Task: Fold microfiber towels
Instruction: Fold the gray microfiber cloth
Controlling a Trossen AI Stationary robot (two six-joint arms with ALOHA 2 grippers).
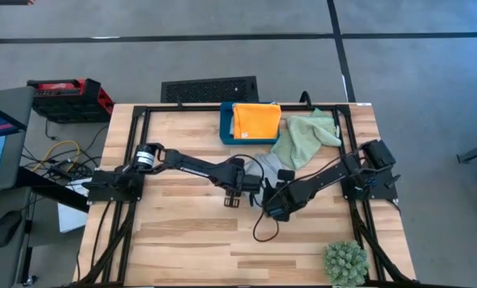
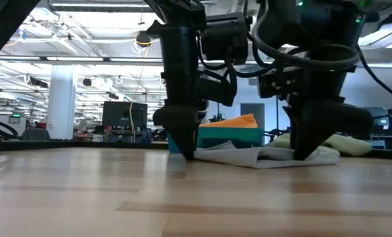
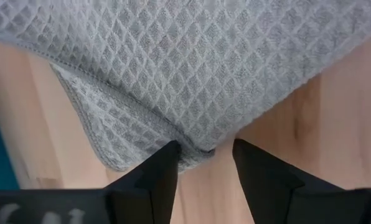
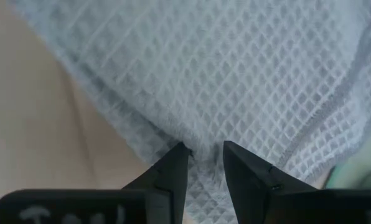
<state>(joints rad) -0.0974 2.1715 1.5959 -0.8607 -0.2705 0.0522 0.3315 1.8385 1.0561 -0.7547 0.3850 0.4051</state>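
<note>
No readable writing — left gripper (image 3: 204,155) and right gripper (image 4: 204,155), both parted, straddle the blue-grey towel's (image 3: 192,68) edge.

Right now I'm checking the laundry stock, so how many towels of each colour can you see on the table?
Orange towel: 1, lying on the teal box.
Light green towel: 1, beside the box.
Grey towels: 2 visible, one under both grippers in the middle of the table and one peeking out from under the orange towel.
Total: 4 towels in view.
</note>
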